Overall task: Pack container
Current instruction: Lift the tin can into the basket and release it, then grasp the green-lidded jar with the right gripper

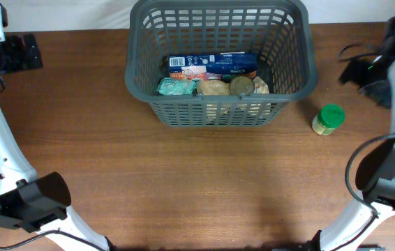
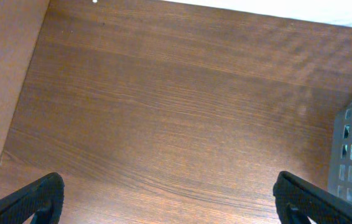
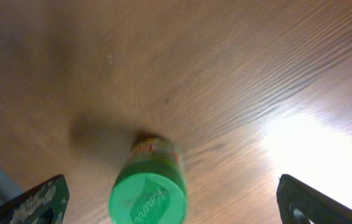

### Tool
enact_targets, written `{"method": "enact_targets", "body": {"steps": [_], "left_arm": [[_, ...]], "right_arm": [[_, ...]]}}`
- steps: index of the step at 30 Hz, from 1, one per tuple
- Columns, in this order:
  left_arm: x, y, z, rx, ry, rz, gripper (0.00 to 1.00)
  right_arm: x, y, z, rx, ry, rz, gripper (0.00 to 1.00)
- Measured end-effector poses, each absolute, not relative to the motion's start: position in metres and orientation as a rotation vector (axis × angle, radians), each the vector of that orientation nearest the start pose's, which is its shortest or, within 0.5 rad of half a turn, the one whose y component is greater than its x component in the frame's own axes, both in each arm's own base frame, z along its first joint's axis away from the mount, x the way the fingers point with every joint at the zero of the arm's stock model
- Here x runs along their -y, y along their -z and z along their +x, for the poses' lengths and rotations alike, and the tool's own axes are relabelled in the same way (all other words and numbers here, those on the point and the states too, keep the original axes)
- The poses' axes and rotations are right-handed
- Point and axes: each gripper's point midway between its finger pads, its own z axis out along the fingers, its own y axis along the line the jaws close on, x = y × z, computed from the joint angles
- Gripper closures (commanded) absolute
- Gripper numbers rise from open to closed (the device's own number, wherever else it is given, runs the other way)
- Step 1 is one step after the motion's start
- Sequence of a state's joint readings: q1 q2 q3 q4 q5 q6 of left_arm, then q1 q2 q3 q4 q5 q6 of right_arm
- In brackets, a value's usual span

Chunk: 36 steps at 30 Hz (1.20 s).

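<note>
My whole view is pretty much one dark brown wood-grain bench (image 1: 183, 181). There's a white strip (image 1: 65, 14) past its far edge, a flat tan surface (image 2: 2, 74) off the left side, and a bright glare patch (image 3: 313, 155) on the wood to my right.

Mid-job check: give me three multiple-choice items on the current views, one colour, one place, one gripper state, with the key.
1. What colour is the container? A white; B dark grey; C red.
2. Where is the green-lidded jar? A inside the container; B balanced on its rim; C on the table, beside the container on the right arm's side.
3. How is the right gripper? A open; B shut on the jar; C shut, empty.
Key: 1 B: its lattice walls are dark grey. 2 C: it stands on bare wood outside the container. 3 A: the right wrist view shows its fingers wide apart, clear of the jar.
</note>
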<state>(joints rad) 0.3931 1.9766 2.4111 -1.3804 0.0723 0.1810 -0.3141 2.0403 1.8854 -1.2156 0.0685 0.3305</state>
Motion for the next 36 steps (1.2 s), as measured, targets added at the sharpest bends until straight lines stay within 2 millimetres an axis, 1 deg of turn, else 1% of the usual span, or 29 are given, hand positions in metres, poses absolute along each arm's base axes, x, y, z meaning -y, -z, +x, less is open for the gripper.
{"method": "enact_targets", "body": {"steps": [2,5,10,13,15,16,20,23,27,28,31,35,36], "left_arm": [[-0.167,-0.314,0.434,-2.509,-0.143,-0.237,0.01],[-0.167,-0.315,0.434,-2.508,-0.143,-0.237,0.01],[-0.167,-0.315,0.434,-2.508,-0.143,-0.237,0.01],[-0.167,-0.315,0.434,-2.508,-0.143,-0.237,0.01],[-0.167,-0.315,0.434,-2.507,-0.143,-0.237,0.01],[-0.167,-0.315,0.434,-2.508,-0.143,-0.237,0.01],[-0.167,-0.315,0.434,-2.508,-0.143,-0.237,0.01],[-0.167,-0.315,0.434,-2.507,-0.143,-0.237,0.01],[-0.167,-0.315,0.434,-2.508,-0.143,-0.237,0.01],[-0.167,-0.315,0.434,-2.508,-0.143,-0.237,0.01],[-0.167,-0.315,0.434,-2.508,-0.143,-0.237,0.01],[-0.167,-0.315,0.434,-2.508,-0.143,-0.237,0.01],[-0.167,-0.315,0.434,-2.508,-0.143,-0.237,0.01]], "right_arm": [[0.138,-0.111,0.416,-2.801,0.076,0.926,0.00],[0.128,-0.095,0.416,-2.819,0.058,0.909,0.00],[0.122,-0.068,0.410,-2.837,0.046,0.923,0.00],[0.119,-0.052,0.402,-2.855,0.041,0.944,0.00],[0.117,-0.044,0.400,-2.855,0.028,0.948,0.01],[0.117,-0.043,0.400,-2.853,0.026,0.949,0.03],[0.117,-0.040,0.403,-2.828,0.016,0.976,0.04],[0.115,-0.031,0.399,-2.826,0.010,1.002,0.05],[0.114,-0.027,0.396,-2.829,0.010,1.017,0.07],[0.114,-0.027,0.397,-2.827,0.010,1.017,0.09],[0.114,-0.027,0.397,-2.823,0.008,1.024,0.20],[0.114,-0.027,0.397,-2.824,0.003,1.022,0.21],[0.114,-0.027,0.397,-2.824,0.003,1.020,0.23]]}}
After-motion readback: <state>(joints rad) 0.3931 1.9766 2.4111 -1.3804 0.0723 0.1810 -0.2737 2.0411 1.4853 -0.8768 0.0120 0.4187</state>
